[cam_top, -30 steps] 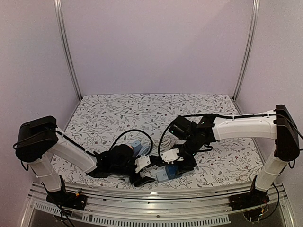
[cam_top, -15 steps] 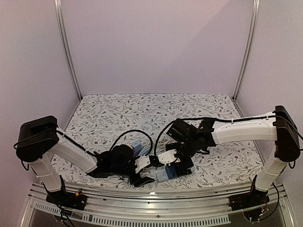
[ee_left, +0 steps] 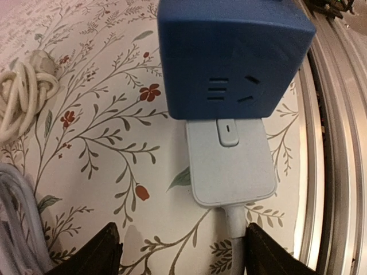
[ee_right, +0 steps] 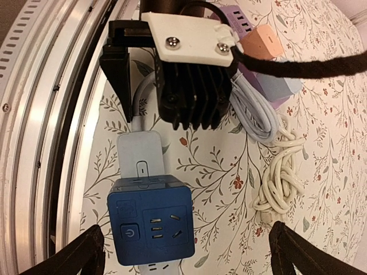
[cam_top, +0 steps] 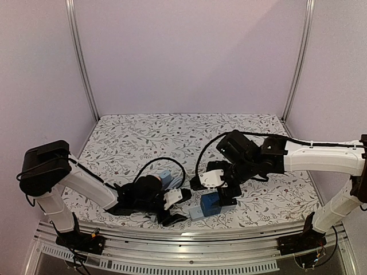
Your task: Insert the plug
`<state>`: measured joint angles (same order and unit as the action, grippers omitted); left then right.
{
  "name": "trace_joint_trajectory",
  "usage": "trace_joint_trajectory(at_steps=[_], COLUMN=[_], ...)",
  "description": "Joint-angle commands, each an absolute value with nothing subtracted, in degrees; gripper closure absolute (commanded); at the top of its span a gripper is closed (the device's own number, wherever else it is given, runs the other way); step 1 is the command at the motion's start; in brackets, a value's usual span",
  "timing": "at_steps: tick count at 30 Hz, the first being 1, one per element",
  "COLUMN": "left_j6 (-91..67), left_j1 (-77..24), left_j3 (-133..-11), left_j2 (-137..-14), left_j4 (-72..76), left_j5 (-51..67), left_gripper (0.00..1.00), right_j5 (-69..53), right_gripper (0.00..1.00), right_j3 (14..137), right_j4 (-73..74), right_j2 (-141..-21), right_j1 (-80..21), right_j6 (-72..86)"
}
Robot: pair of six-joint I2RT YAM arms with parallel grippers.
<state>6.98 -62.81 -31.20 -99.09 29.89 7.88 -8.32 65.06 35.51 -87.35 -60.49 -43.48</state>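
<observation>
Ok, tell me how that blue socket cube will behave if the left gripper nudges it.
The blue socket cube looks rigid and boxy with flat faces, so it should slide rather than roll. The white power strip sits under it, and its cord will probably drag or twist it. The printed cloth may add some friction.

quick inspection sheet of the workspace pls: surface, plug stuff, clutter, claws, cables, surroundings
surface: floral cloth, lying flat.
job's things: blue socket cube on top of a white power strip; prongs not visible.
clutter: coiled white cord; lilac block, partly hidden.
claws: left claw open, fingers either side of the power strip's lead, no contact seen; right claw open wide above the cube, holding nothing.
cables: grey lead leaving the power strip; black cable running past the lilac block.
surroundings: metal rail at the near edge; lilac walls.
</observation>
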Motion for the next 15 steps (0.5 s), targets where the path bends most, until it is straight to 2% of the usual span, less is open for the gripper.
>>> trace_joint_trajectory(at_steps=[1, 8, 15], left_j6=[5.76, 6.95, 6.30], left_j1=[-63.83, -66.18, -68.43], left_j3=[-32.47, -35.90, -40.52], left_j2=[-99.83, -103.23, -107.99], left_j4=[27.88, 27.58, 27.79], left_j5=[5.88, 6.46, 5.41], left_gripper=[0.27, 0.26, 0.27], right_j5=[-6.75, 0.61, 8.17], right_gripper=[0.01, 0.01, 0.01], right_j3=[61.85, 51.17, 49.94], right_j4=[33.59, 15.49, 10.98], right_j2=[-81.50, -70.57, -66.63], right_j1=[-60.87, -60.83, -60.96], right_j6=[-38.72, -33.53, -25.12])
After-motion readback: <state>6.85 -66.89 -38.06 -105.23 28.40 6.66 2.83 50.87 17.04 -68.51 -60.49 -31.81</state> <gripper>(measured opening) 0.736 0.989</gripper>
